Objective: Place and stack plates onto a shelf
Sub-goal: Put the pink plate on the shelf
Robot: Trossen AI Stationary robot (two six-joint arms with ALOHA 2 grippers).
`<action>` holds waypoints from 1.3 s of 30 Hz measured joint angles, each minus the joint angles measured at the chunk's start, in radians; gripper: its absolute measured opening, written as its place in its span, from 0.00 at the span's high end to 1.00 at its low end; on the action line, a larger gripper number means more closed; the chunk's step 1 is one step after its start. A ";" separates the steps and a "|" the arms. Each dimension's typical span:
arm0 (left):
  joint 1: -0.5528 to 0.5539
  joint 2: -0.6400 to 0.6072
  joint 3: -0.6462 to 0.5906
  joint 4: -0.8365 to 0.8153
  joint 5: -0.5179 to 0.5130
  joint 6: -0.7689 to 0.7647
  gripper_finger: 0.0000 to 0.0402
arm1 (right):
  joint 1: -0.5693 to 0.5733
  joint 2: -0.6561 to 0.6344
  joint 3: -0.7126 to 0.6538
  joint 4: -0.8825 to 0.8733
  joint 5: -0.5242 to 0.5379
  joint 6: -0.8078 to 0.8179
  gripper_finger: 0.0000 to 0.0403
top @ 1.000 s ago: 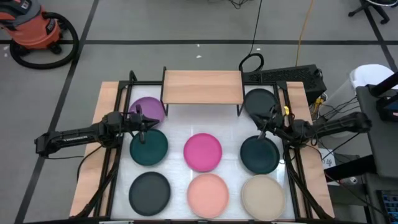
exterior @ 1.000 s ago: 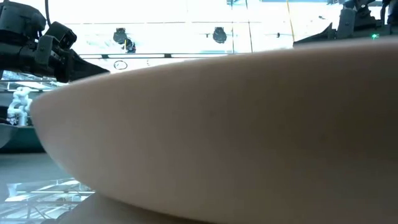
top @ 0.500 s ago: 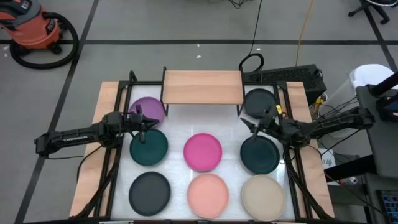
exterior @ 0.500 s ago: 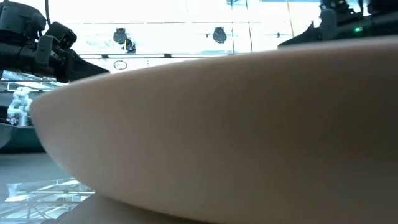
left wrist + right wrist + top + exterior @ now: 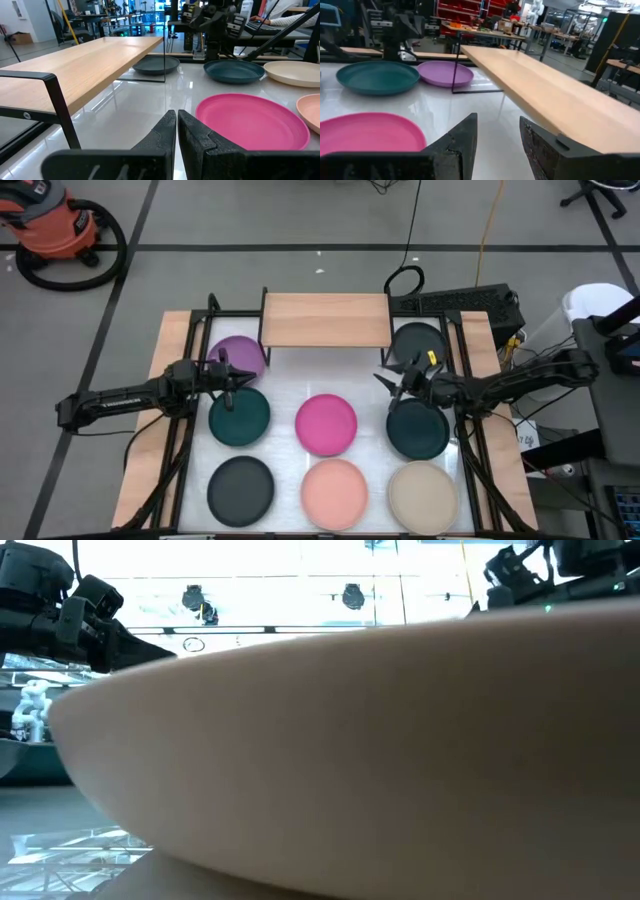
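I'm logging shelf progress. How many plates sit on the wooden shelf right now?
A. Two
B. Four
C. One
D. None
D: in the high view the shelf top is bare wood, and all eight plates lie on the white table, such as the magenta plate in the middle and the purple plate beside the shelf.

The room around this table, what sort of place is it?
Probably a robotics lab or workshop: two robot arms work at a framed table, an orange shop vacuum stands on the grey floor, and red racks and workbenches show behind.
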 joint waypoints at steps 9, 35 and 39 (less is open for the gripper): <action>0.000 0.000 0.000 0.000 0.000 0.000 0.94 | -0.019 0.103 0.082 -0.085 -0.026 0.022 0.68; 0.000 0.000 0.000 0.000 0.000 0.000 0.94 | -0.101 0.508 0.378 -0.323 -0.380 0.320 0.68; 0.000 0.000 0.000 0.003 0.000 0.000 0.94 | -0.118 0.536 0.388 -0.339 -0.420 0.402 0.68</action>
